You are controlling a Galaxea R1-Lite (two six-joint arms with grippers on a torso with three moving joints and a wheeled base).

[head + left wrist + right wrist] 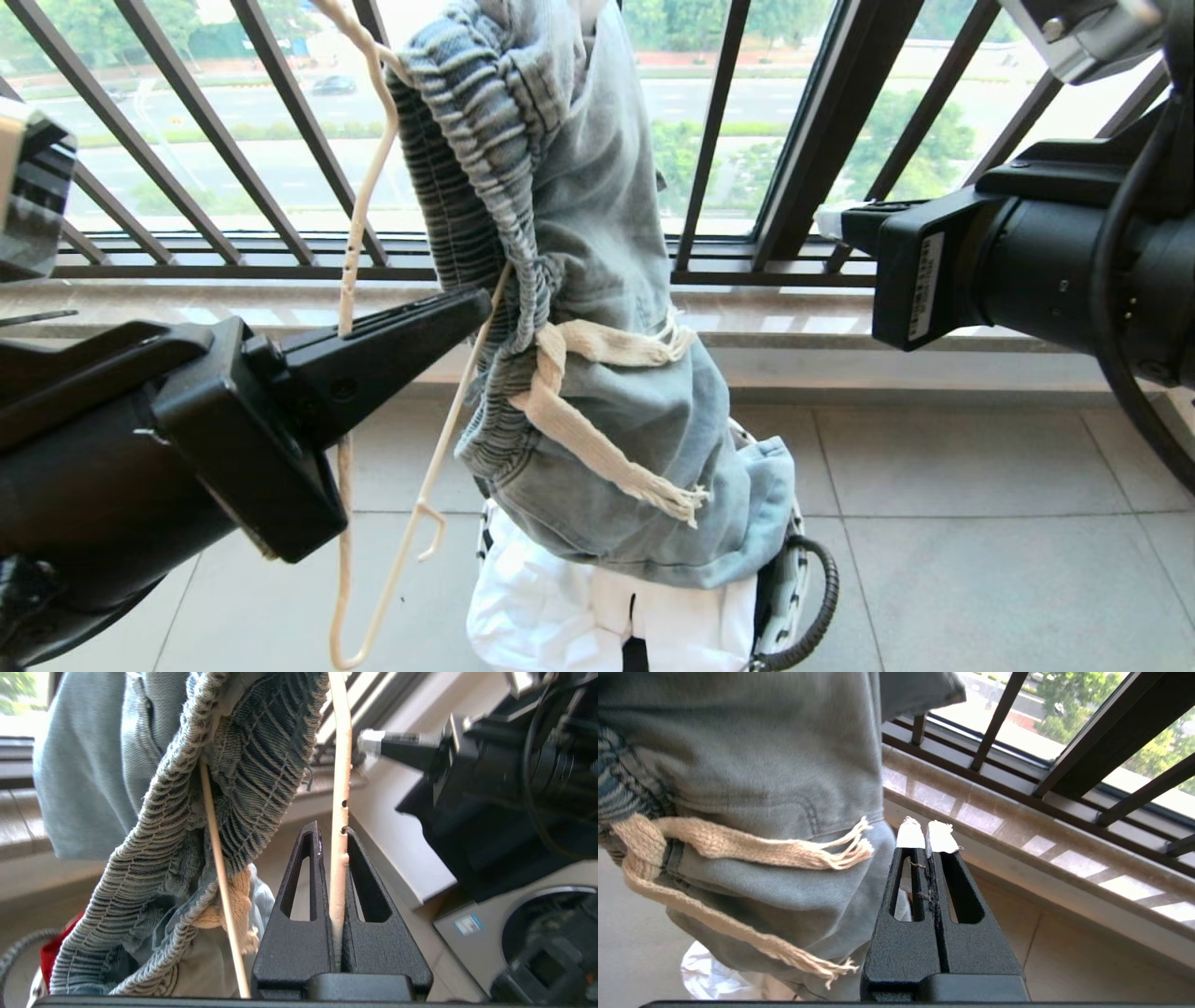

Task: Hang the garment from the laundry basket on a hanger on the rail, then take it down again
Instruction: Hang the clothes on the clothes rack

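Left hand (337,858) is clamped on one cream wire of the hanger (359,215); the wire runs between its fingers, pitted and chipped at the grip. Right hand (928,837) is closed on nothing, white-tipped fingers pressed together, just beside the denim shorts (597,280) but apart from them.

The shorts hang bunched in front of the window railing (728,121), ribbed waistband (154,826) looped over a second thin arm of the hanger. Their lower folds hang over white cloth in the laundry basket (794,579) on the floor.

Handling, judged: denim is soft and limp with some weight, so it will slump and slide along smooth wire. The elastic waistband looks like the firmest place to pinch; the fringed drawstring (597,439) is loose and could snag. The hanger looks thin and springy, likely to twist under a one-sided load.

Hidden: the top of the shorts and of the hanger is cut off above the head view. The rail is not visible. The basket is mostly covered, only patterned rim and black handle showing.
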